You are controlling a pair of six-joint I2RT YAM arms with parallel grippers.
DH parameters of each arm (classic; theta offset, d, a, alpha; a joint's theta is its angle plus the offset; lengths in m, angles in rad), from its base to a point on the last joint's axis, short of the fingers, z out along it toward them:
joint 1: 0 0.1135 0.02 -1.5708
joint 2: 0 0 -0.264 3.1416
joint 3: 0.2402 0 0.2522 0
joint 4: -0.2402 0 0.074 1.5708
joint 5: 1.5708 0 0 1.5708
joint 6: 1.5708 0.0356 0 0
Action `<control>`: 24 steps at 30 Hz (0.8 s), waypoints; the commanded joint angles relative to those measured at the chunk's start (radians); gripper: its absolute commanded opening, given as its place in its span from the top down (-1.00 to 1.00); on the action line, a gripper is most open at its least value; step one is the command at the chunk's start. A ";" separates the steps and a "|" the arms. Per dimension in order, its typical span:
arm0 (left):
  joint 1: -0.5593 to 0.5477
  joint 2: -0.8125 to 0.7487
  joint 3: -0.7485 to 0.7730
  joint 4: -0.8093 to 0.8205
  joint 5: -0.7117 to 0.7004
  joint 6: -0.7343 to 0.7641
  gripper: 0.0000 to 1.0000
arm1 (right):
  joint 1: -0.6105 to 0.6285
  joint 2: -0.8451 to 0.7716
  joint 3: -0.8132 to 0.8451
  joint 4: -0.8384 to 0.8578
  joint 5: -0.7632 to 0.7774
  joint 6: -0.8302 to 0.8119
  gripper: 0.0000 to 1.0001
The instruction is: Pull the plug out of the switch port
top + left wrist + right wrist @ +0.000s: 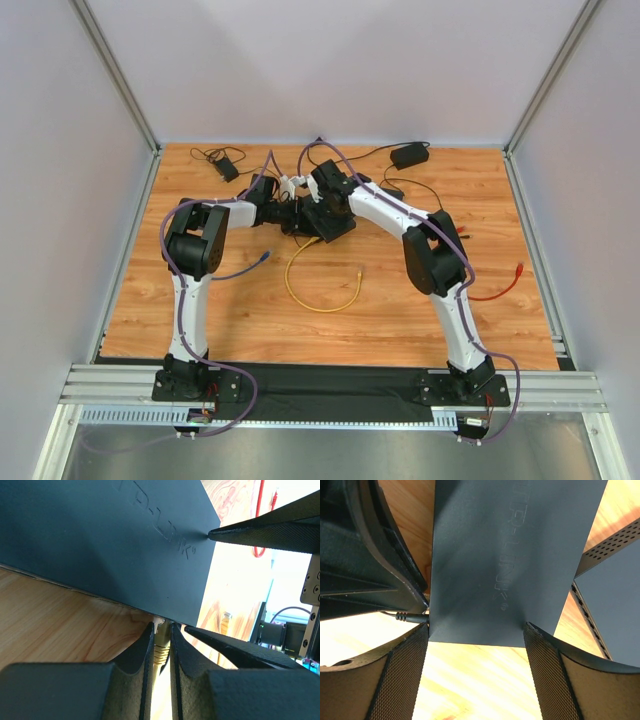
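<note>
Step in hand: drawing the plug out of its port. Both arms meet over the switch (318, 218), which lies at the rear middle of the table (400, 330).

State of the left claw (161, 628): closed on the plug (160, 654), pinching its yellow boot just behind the switch's edge. The plug looks seated in the port, not yet out. The yellow cable (322, 300) runs from the switch in a loose loop toward the arm bases, so there is slack to spare.

State of the right claw (475, 628): jaws wide, one finger at the switch's port-side edge, the other's tip on its top face, inside the far edge. I read this as a hold that braces the switch.

Notes for a clean pull:
- Draw straight back along the port axis, away from the switch, with no sideways lever on the boot.
- I cannot tell whether the latch tab is pressed, because the fingers hide it. If the switch drags along with the plug, the latch is probably not released; stop and re-grip rather than pull harder.
- The brace must be firm before the pull begins, or the switch will slide.
- A black power lead (410, 618) enters the switch's side just beside one right-claw finger. Avoid knocking it.
</note>
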 commanded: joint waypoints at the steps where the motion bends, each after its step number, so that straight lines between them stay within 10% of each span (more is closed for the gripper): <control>1: 0.001 0.012 0.008 -0.048 -0.060 0.039 1.00 | -0.021 0.089 -0.011 -0.076 0.060 0.050 -0.52; 24: 0.038 -0.045 -0.104 0.056 -0.038 0.018 1.00 | -0.072 0.161 0.053 -0.102 0.054 0.116 -0.38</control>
